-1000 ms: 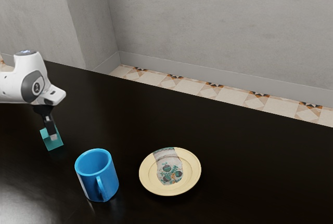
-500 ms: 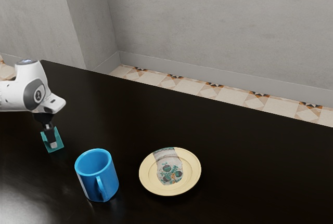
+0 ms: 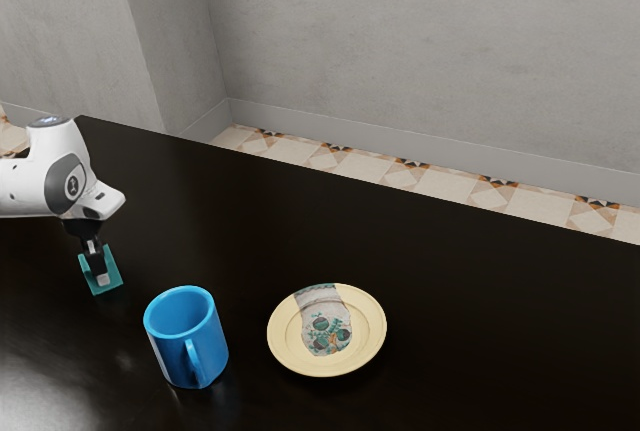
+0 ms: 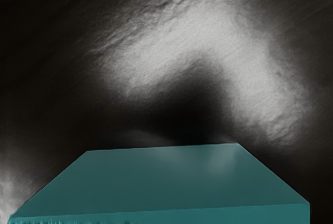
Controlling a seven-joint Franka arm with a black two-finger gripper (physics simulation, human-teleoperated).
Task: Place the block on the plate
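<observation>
The block [image 3: 115, 270] is at the gripper [image 3: 101, 276], well apart from the plate [image 3: 277, 336]. Whether it is gripped, I cannot tell; carrying and setting down are judged outstanding.

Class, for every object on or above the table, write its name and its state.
Gripper: lowered at the block; open or shut unclear.
Block: off the plate.
Mug: upright.
Plate: face up, no block on it.
</observation>
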